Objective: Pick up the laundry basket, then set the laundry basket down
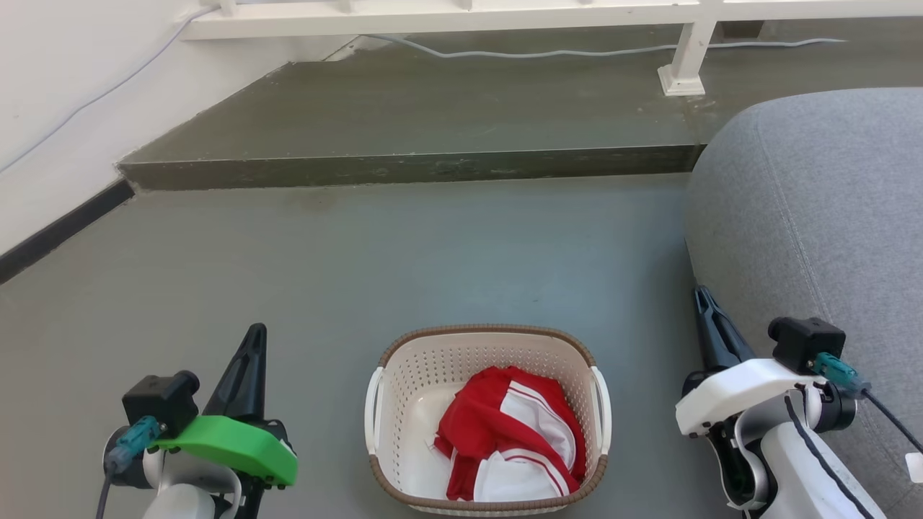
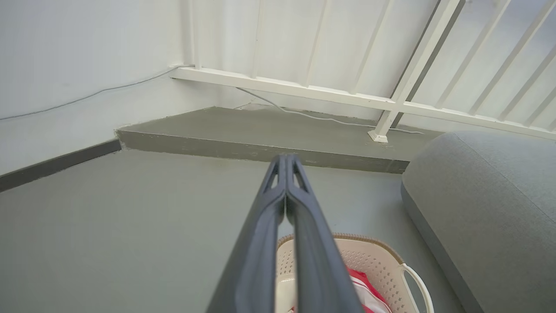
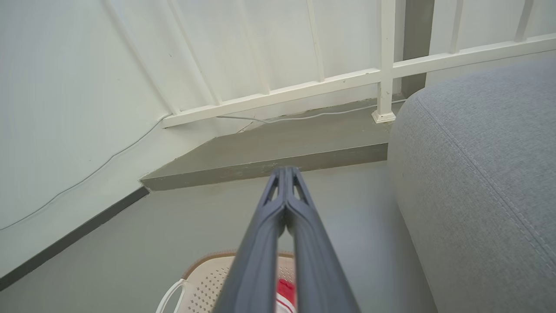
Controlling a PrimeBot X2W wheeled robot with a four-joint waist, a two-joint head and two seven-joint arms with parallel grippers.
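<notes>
The laundry basket [image 1: 404, 389], cream-white with a brown woven rim and white side handles, sits on the grey floor at the bottom centre of the head view, holding a red and white garment [image 1: 505, 440]. My left gripper [image 1: 254, 333] is shut and empty, well to the basket's left. My right gripper [image 1: 701, 294] is shut and empty, to the basket's right, close by the sofa. The left wrist view has the basket [image 2: 373, 261] low and right of my shut left gripper [image 2: 285, 159]. From the right wrist, the basket [image 3: 204, 278] lies low and left of the right gripper [image 3: 285, 170].
A grey sofa [image 1: 815, 223] fills the right side. A raised grey step [image 1: 411, 169] crosses the floor ahead, with a white railing [image 1: 447, 18] and a cable [image 1: 577, 50] on it. A white wall [image 1: 65, 94] with a dark skirting runs along the left.
</notes>
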